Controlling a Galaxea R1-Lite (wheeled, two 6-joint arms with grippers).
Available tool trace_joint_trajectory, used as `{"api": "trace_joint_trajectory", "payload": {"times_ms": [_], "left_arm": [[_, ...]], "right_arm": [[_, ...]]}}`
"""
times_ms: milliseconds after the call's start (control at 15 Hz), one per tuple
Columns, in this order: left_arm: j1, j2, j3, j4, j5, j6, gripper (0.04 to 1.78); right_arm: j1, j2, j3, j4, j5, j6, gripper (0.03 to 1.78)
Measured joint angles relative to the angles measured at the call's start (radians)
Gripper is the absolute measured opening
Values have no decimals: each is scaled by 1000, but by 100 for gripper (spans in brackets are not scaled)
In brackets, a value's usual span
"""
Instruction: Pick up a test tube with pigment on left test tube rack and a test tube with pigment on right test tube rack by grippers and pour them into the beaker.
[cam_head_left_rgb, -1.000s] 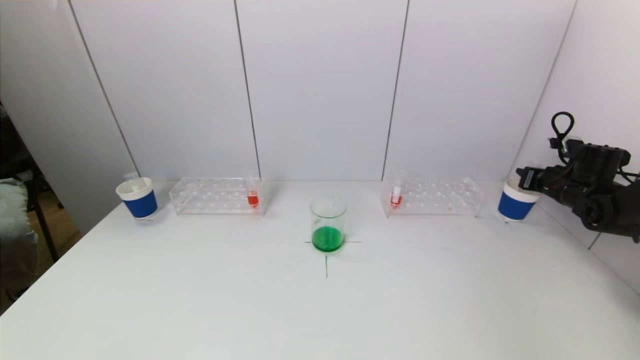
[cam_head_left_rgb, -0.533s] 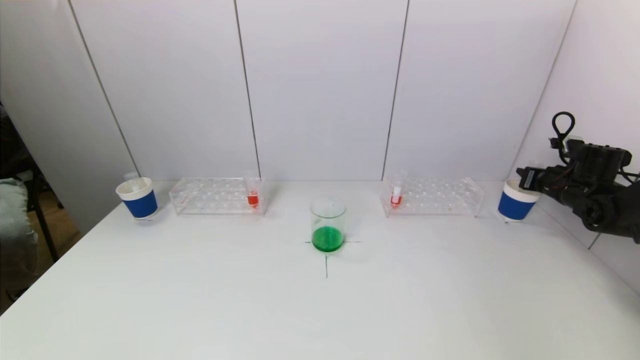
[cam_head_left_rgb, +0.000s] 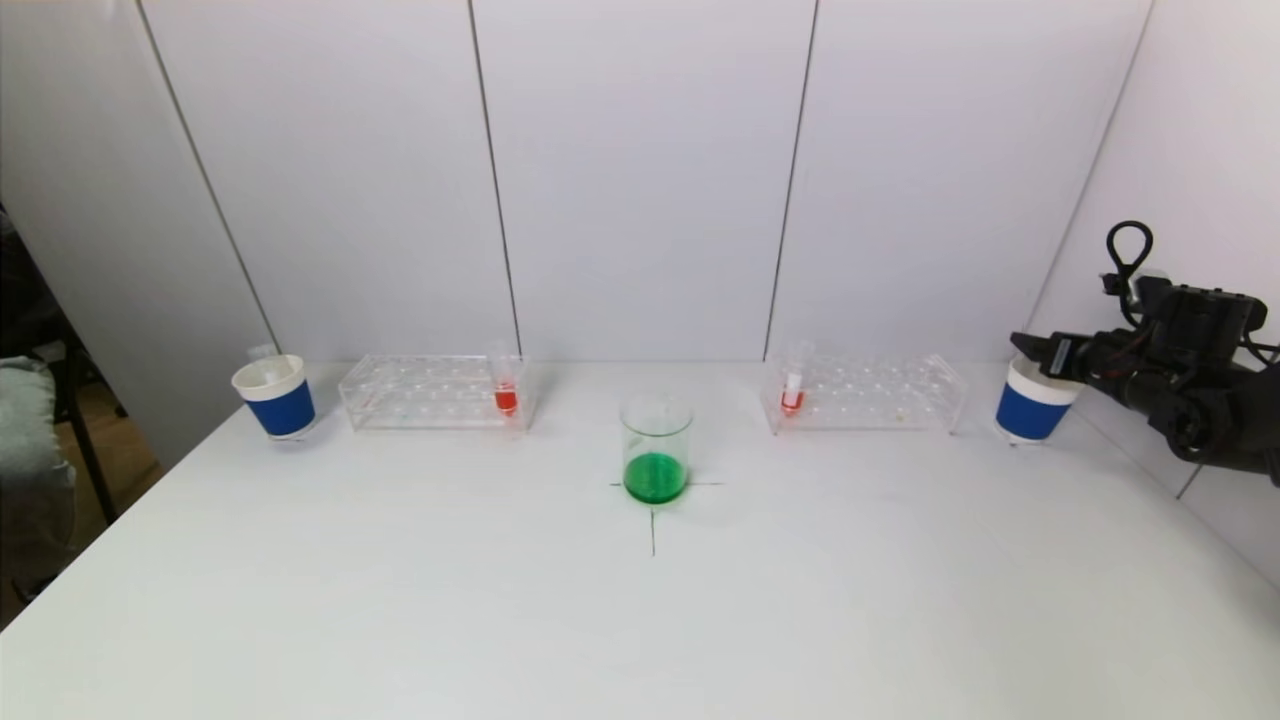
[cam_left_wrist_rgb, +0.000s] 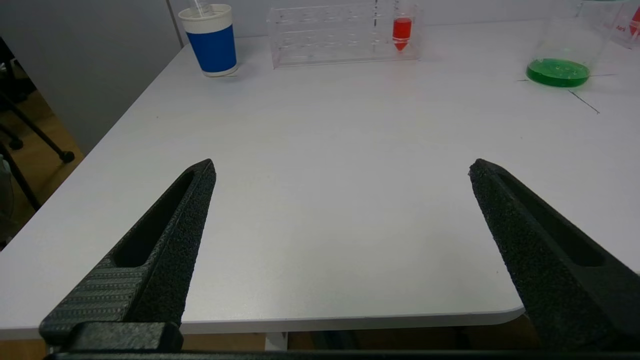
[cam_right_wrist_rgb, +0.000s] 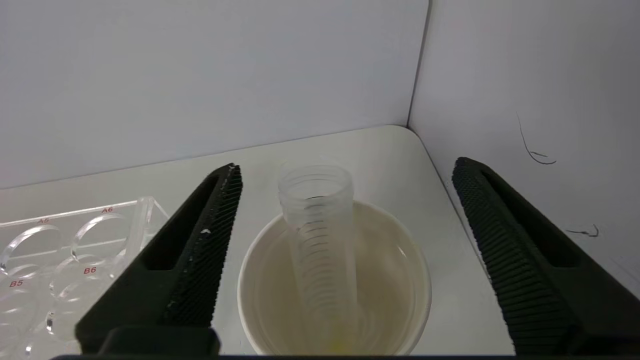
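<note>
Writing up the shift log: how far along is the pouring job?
Done: beaker holds green liquid; an empty tube stands in the right cup. In hand: right claw open over it. Left: red tubes wait in left rack and right rack; left claw idle, open.

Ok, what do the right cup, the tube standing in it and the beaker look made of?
Right cup: likely paper, matte white inside, blue band outside. Empty tube: probably clear plastic, slightly cloudy, threaded neck, moulded graduations. Beaker: clear and glossy, glass or plastic; green liquid shows through its wall.
</note>
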Motion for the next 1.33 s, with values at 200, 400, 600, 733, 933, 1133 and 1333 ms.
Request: {"api": "trace_joint_trajectory", "payload": {"times_ms": [200,400,600,733,933,1133,1333], "left_arm": [[0,0,0,0,0,0,177],[0,0,0,0,0,0,177],[0,0,0,0,0,0,177],[0,0,0,0,0,0,177],[0,0,0,0,0,0,177],[0,0,0,0,0,0,177],[0,0,0,0,0,0,177]], "right_arm": [[0,-20,18,0,2,1,178],[1,-58,53,-1,3,3,178],[5,-136,124,-3,3,1,178],[13,-217,189,-17,3,1,178],[32,-382,327,-28,3,-2,178],[70,-595,513,-30,13,-6,178],[124,-835,714,-17,39,-7,178]]}}
